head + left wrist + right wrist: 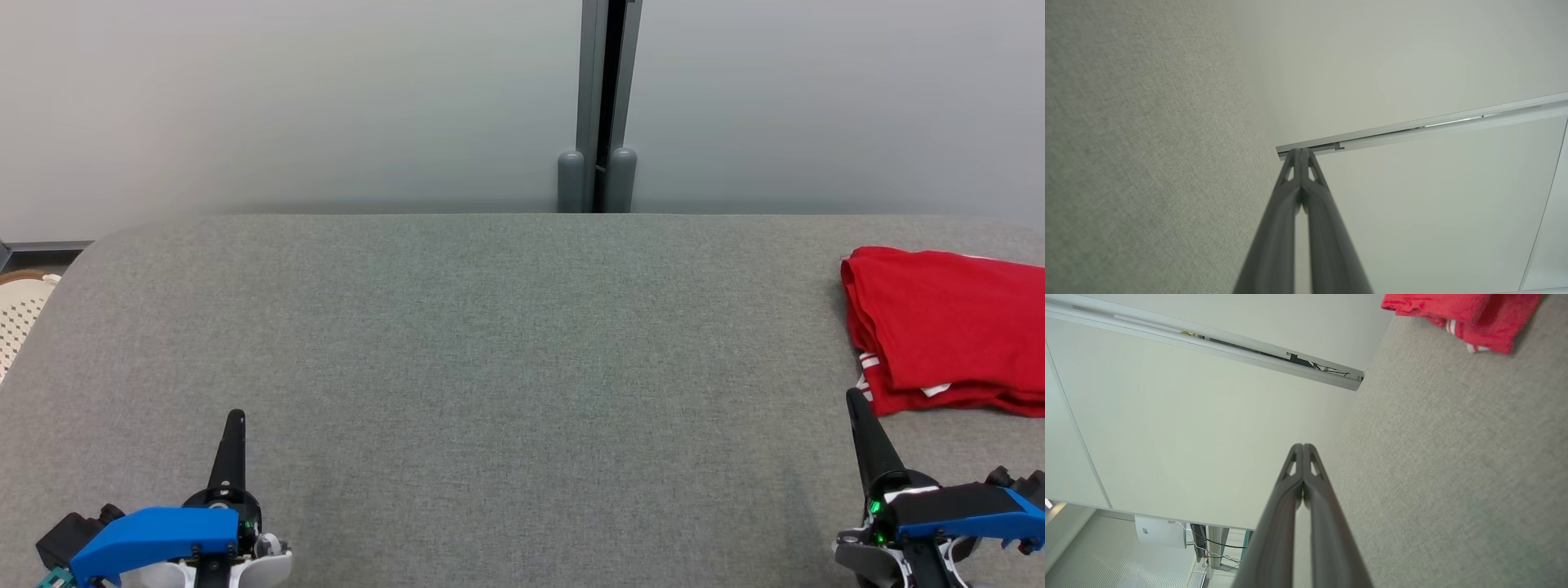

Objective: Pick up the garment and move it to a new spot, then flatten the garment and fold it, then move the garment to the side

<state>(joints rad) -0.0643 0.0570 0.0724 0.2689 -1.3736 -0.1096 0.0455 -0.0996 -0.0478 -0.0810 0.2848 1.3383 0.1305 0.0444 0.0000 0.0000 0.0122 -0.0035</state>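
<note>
Grey woven-fabric surface [490, 343], pale partition panels [286, 98] behind. Item one: red cloth garment [947, 327] with white striped trim, lying at the surface's far right, partly cut by the head view's edge; folded into a thick layered stack, lower edges uneven. Our left pincer [235, 420] and right pincer [856, 402] sit low at the near edge, each closed on nothing. We judge them parked: the garment looks folded and set aside.

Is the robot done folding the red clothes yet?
Looks done: the garment lies folded on the right of the table. Nothing is in hand: the left hand and right hand are shut, empty and clear of it. Nothing seems left.
</note>
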